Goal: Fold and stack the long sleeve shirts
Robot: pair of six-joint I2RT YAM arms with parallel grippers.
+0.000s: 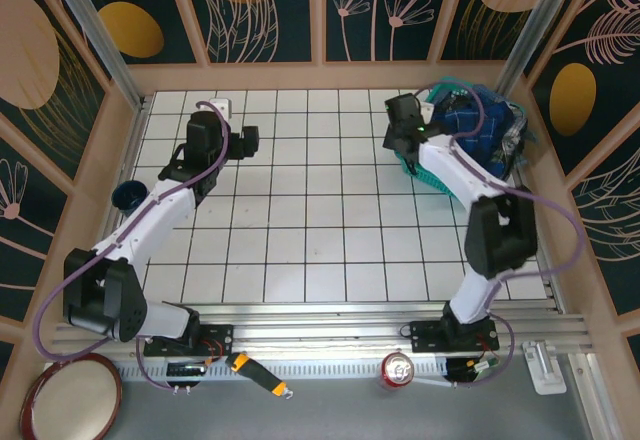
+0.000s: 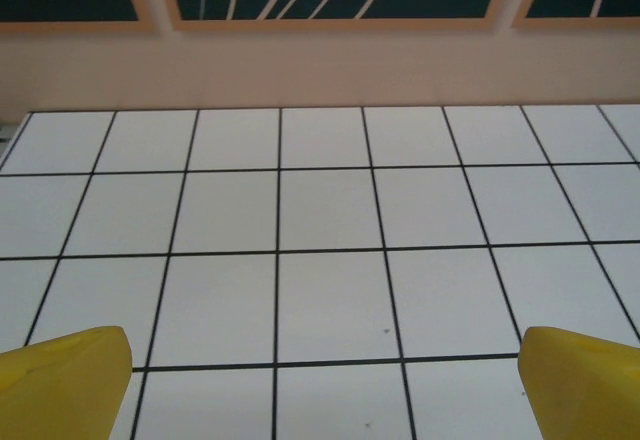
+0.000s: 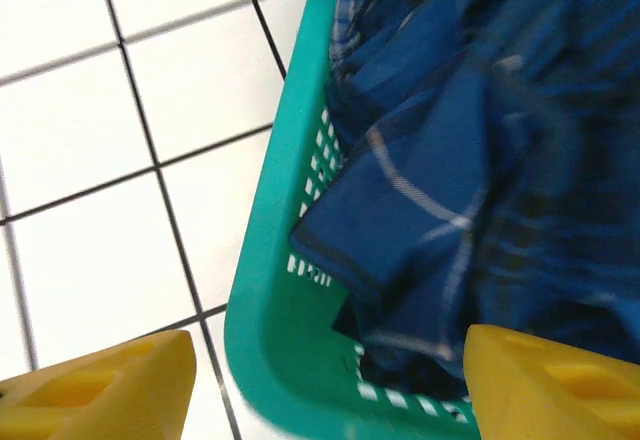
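Where the right arm reaches toward the far right corner of the table (image 1: 300, 220), the right gripper (image 3: 325, 390) is seen poised above the near rim of a teal mesh basket (image 3: 265, 300). Its jaws are spread wide, and nothing is clasped between them. One jaw is placed over the white tiles outside the basket and the other over the cloth inside it. The navy-blue shirt (image 3: 450, 190) is found crumpled inside that basket, its thin white lines and darker bands visible among loose folds, with one hemmed edge lying against the basket's inner wall. A paler checked cloth (image 3: 350, 10) is glimpsed at the far side of the basket, though it cannot be told whether a second garment is shown there. From the overhead camera the same basket (image 1: 408, 165) is seen near the back right corner, heaped with the blue shirt (image 1: 480, 125), and the right gripper (image 1: 400, 140) is held at its left edge. The left gripper (image 2: 325, 380) is held over bare tiles on the left half of the table, well apart from the basket. Its jaws are fully parted and nothing is held. In the overhead view the left gripper (image 1: 245, 142) is pointed toward the table's back edge.
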